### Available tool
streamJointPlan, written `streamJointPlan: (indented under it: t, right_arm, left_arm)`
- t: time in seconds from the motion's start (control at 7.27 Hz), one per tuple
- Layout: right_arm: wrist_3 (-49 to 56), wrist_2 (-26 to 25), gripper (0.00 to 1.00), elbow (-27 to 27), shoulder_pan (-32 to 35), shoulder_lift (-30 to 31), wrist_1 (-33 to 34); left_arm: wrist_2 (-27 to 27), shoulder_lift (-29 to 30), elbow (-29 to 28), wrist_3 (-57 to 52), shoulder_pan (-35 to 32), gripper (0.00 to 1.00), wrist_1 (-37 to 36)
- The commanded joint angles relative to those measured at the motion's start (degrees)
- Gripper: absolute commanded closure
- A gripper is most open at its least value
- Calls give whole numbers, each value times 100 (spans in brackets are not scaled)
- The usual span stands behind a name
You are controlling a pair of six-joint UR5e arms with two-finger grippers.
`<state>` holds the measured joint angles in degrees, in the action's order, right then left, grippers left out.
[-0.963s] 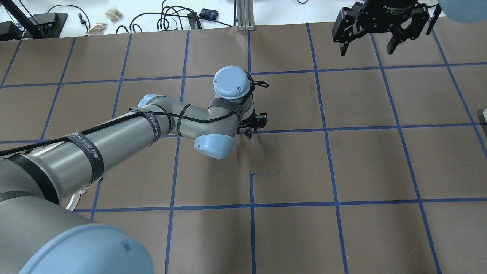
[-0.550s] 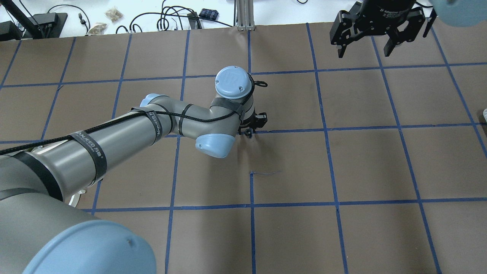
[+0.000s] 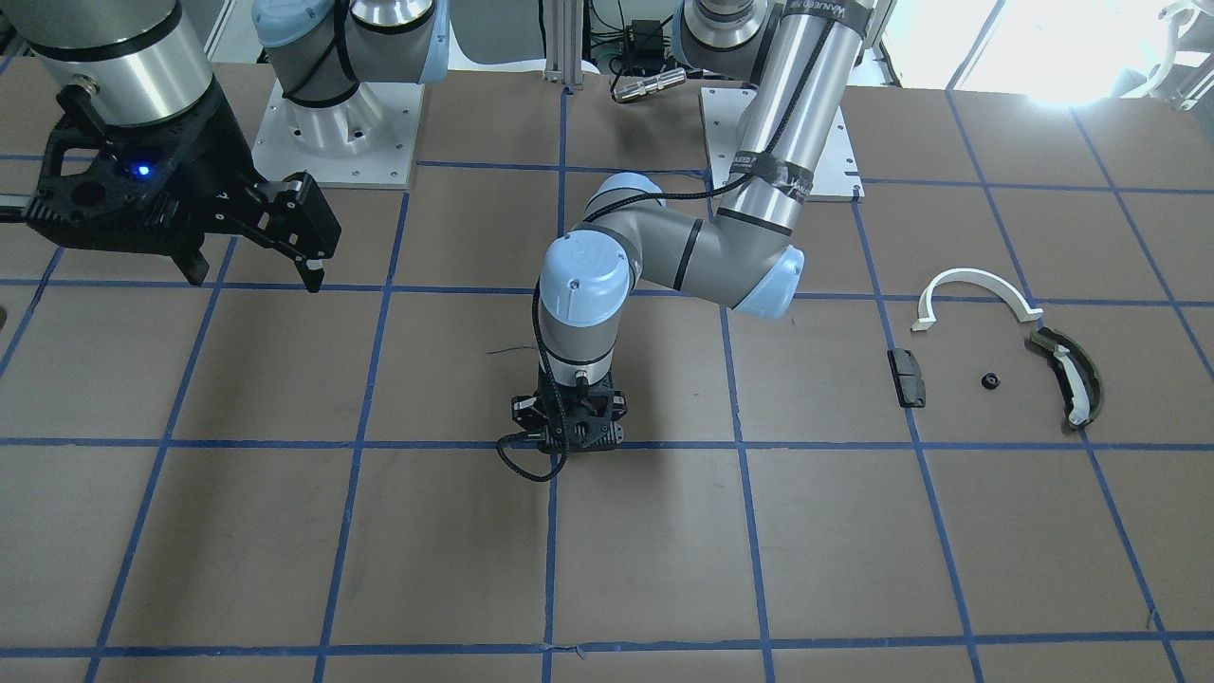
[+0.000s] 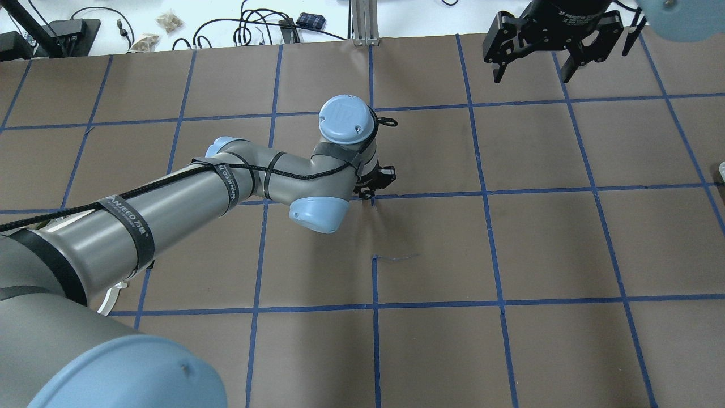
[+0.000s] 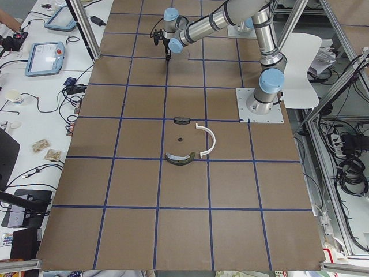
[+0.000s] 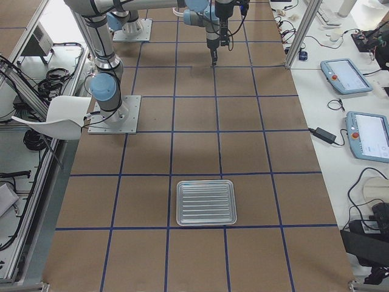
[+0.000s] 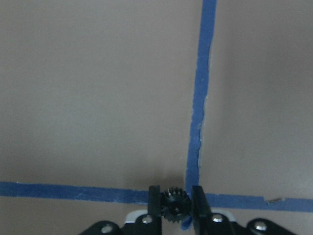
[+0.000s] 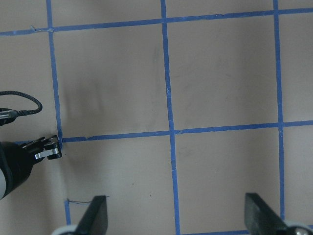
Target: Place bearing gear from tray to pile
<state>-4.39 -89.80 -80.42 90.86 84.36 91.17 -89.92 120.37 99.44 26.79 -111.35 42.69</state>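
My left gripper (image 7: 175, 201) is shut on a small black bearing gear (image 7: 174, 209), low over a crossing of blue tape lines near the table's middle (image 3: 569, 444). In the overhead view (image 4: 372, 196) its wrist hides the gear. The pile lies apart toward my left: a white half-ring arc (image 3: 977, 287), a dark olive curved piece with a white strip (image 3: 1070, 378), a small black block (image 3: 908, 377) and a tiny black part (image 3: 989, 381). My right gripper (image 4: 530, 76) is open and empty, high over the far right of the table. The tray (image 6: 205, 202) shows only in the exterior right view.
The table is brown paper with a blue tape grid (image 4: 487, 192). Cables and small items lie along the white far edge (image 4: 249, 25). Both arm bases stand on white plates (image 3: 341, 133). The left arm's forearm stretches over the table's left half (image 4: 170, 198).
The right gripper has barely moved, only slightly left, in the overhead view. The left gripper has stayed at the tape crossing, with only a slight wrist shift.
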Motion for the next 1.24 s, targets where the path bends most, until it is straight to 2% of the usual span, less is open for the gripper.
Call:
streamJointPlan:
  t: [0.0,0.28,0.41,0.69,0.96,1.1]
  right_arm:
    - [17,-3,0,0,2,2,-3]
    - [9,-3,0,0,2,-7,-3]
    - [17,6,0,0,11,2,-11]
    - [52,6,0,0,11,-7,-3]
    - [52,33,0,-9,20,2,-20]
    - [9,41,0,-26,37,28,-38]
  left_arm:
    - [-173,-424,-170,-834,313,89,937]
    - [-438,-1161,100,-2740,1548,92,1827]
    - [-465,-1426,476,-4141,2303,92,1752]
    - [-483,-1927,1049,-6255,3824,95,1620]
    - [-404,-1956,1218,-7681,5239,95,1584]
    - [-377,-1799,1227,-8010,5716,95,1584]
